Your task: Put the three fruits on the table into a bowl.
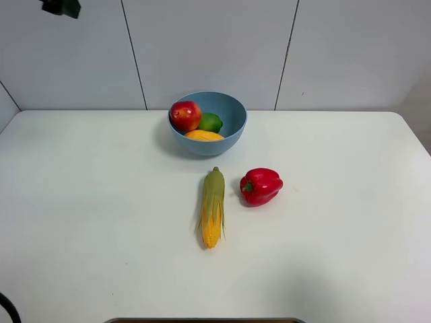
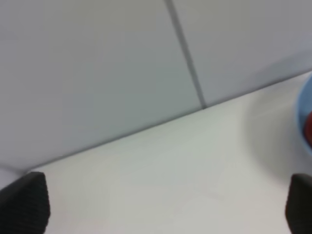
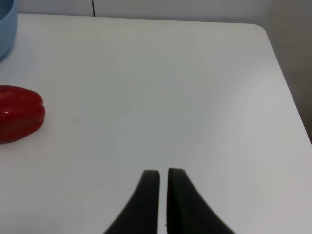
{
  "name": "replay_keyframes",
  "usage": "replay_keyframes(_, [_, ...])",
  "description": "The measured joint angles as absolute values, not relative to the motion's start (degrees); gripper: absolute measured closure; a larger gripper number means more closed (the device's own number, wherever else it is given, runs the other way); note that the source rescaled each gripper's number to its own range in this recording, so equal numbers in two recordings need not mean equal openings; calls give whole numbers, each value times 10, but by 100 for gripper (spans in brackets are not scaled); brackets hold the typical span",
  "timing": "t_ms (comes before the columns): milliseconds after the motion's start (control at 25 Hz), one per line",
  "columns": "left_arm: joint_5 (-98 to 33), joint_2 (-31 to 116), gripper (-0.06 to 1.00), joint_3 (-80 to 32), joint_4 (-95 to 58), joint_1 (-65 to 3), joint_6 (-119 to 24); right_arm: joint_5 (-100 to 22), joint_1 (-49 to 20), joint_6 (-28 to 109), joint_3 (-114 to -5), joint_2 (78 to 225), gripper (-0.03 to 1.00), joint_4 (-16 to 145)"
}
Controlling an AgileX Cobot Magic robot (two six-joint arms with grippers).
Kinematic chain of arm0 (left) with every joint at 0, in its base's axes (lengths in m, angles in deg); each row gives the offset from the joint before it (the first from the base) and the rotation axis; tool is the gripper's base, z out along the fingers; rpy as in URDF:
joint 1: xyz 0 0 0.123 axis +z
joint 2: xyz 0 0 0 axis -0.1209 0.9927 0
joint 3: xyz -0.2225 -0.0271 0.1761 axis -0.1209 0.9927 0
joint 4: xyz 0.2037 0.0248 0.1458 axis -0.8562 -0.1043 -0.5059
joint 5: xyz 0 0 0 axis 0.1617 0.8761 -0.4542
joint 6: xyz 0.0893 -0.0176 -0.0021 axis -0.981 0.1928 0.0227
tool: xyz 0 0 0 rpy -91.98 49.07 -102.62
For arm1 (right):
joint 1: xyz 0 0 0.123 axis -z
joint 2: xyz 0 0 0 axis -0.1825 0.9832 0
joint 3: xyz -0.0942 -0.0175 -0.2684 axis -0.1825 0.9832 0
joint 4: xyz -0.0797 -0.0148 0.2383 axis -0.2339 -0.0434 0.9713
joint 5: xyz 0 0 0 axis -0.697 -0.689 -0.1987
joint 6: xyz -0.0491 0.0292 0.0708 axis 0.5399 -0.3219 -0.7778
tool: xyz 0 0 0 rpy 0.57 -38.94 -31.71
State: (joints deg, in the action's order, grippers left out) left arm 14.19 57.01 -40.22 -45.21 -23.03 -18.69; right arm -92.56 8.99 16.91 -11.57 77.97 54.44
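The light blue bowl (image 1: pixel 225 111) stands at the back middle of the white table (image 1: pixel 87 202). In it lie the red apple (image 1: pixel 185 115), the small green fruit (image 1: pixel 210 122) and the yellow-orange mango (image 1: pixel 203 135). Part of my left gripper shows at the top left edge of the high view. In the left wrist view my left gripper (image 2: pixel 165 204) is open, its fingertips (image 2: pixel 27 202) wide apart over bare table, with the bowl's rim (image 2: pixel 303 122) and a bit of red at the frame edge. My right gripper (image 3: pixel 163 183) is shut and empty above bare table, apart from the bowl (image 3: pixel 6 27) and the red bell pepper.
A corn cob (image 1: pixel 213 207) with green husk lies in the table's middle. A red bell pepper (image 1: pixel 260 186) lies next to it on the right, also in the right wrist view (image 3: pixel 19 113). A grey panelled wall (image 1: pixel 215 47) stands behind the table.
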Motion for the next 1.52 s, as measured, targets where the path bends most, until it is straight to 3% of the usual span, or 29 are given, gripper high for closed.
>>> replay_keyframes(560, [322,389,-4,-402,-452,-152,-207,-926,90,169,-116,780,97,544])
replay_keyframes(800, [334,314,-4,-388,-464,-140,-219,-926,90,169,-116,780,97,544])
replay_keyframes(1520, [338,-10,-4,-115,-430,-140,-165,-926,90,169,-116,780,97,544])
